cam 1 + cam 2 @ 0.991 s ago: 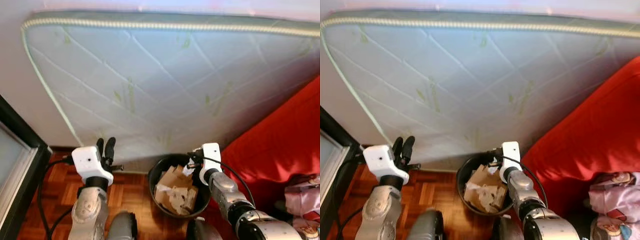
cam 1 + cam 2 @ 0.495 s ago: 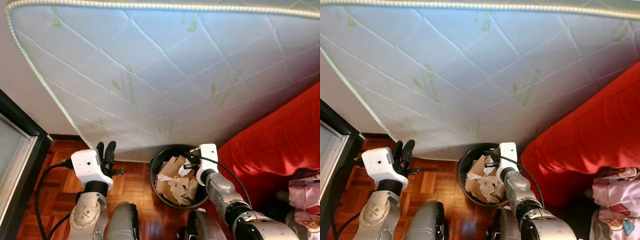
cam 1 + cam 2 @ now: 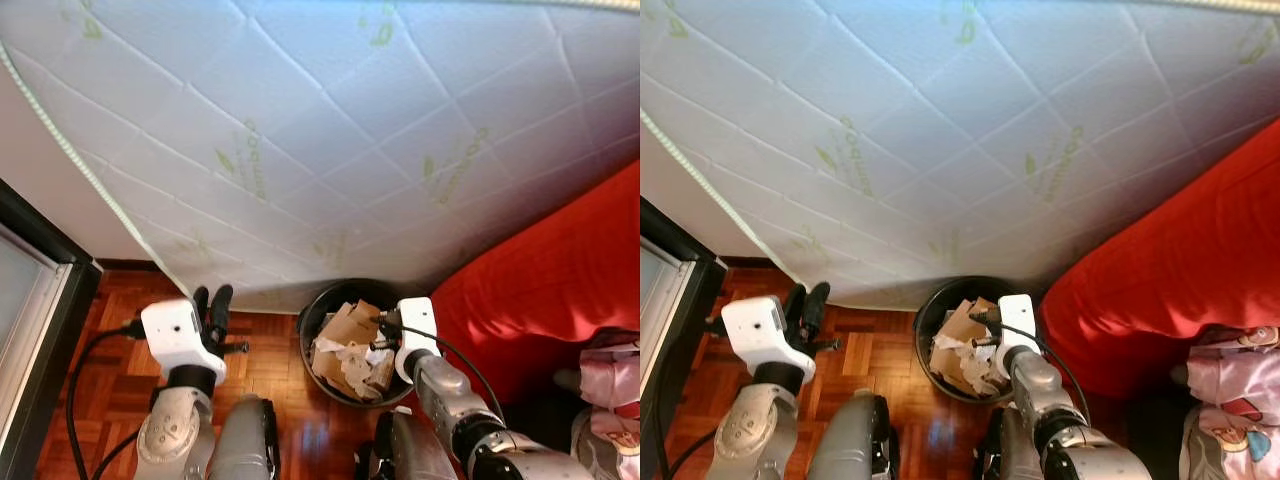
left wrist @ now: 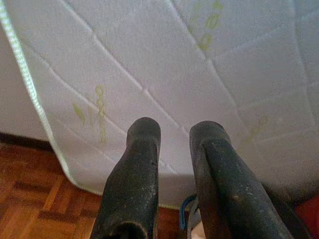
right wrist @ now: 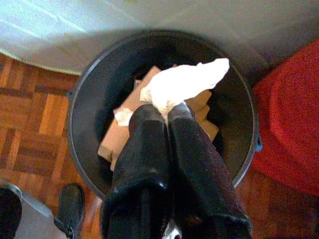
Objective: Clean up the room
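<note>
You are in a home: a mattress (image 3: pixel 330 130) fills the upper frame, parquet (image 3: pixel 110 330) lower left, red sofa (image 3: pixel 540 270) right.

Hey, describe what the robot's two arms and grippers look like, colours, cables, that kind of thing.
Both arms are silver metal with rounded joints. Each wrist carries a white boxy camera housing, and a thin black cable loops off each one. The left gripper has two long, rounded black fingers, scuffed and dusty. The right gripper has the same matte black fingers.
</note>
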Controlling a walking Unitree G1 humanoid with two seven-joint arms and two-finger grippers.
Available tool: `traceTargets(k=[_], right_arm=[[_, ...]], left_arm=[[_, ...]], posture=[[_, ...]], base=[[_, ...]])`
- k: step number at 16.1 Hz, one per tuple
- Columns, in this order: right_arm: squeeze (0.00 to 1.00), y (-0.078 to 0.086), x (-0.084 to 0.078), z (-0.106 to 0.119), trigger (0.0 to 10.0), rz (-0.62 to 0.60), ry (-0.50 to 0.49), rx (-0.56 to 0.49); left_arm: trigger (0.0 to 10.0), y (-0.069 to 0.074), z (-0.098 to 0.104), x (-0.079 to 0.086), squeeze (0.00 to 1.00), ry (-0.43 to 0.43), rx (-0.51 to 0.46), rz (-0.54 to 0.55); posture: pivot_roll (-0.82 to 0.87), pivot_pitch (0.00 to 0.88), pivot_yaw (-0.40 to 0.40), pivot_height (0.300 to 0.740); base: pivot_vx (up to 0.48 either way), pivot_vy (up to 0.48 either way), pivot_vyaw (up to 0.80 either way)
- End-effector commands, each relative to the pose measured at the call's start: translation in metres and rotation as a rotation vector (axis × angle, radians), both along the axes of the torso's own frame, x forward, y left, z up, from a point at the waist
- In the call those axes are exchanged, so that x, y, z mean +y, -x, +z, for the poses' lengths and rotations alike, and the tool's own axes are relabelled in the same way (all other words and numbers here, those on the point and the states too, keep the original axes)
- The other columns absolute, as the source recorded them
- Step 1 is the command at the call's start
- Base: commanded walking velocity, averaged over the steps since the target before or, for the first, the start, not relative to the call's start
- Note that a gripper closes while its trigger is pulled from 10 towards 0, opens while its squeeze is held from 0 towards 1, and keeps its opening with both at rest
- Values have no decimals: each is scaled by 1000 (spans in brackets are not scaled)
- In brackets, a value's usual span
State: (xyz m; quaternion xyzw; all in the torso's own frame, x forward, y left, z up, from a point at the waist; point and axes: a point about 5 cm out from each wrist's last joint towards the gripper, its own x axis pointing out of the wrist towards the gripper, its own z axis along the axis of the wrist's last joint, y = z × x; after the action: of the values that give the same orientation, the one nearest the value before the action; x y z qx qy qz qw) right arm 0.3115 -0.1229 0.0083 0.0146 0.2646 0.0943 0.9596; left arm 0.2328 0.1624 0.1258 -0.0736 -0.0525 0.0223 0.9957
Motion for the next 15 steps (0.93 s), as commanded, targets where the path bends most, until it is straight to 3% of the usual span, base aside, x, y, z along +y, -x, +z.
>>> traceTargets(k=[1, 7, 8, 9, 10, 11, 15], right_arm=[[0, 10, -3, -11, 10000, -8, 3, 53], [0, 10, 5, -9, 10000, 2, -76, 25], [94, 9, 4, -9, 10000, -1, -61, 29], [282, 10, 3, -10, 10000, -4, -41, 42], [361, 11, 2, -11, 10000, -3, -37, 46], [1000, 12, 2, -12, 10000, -6, -41, 49], [1000, 14, 2, -14, 10000, -1, -48, 57]], left_arm=[[10000, 4, 0, -3, 0, -4, 11, -7], [10000, 7, 1, -3, 0, -6, 24, -12], [10000, 7, 1, -3, 0, -7, 25, -13], [10000, 8, 2, -3, 0, -7, 26, -13], [10000, 8, 2, -4, 0, -6, 26, -13], [10000, 8, 1, -4, 0, -5, 29, -14], [10000, 8, 2, -4, 0, -6, 29, -15]], posture=[[215, 319, -53, 657], [221, 336, -48, 657], [221, 336, -48, 657], [221, 338, -50, 657], [221, 338, -50, 657], [221, 338, -50, 657], [224, 342, -49, 657]], base=[[0, 0, 0], [0, 0, 0], [0, 0, 0], [0, 0, 0], [0, 0, 0], [0, 0, 0], [0, 0, 0]])
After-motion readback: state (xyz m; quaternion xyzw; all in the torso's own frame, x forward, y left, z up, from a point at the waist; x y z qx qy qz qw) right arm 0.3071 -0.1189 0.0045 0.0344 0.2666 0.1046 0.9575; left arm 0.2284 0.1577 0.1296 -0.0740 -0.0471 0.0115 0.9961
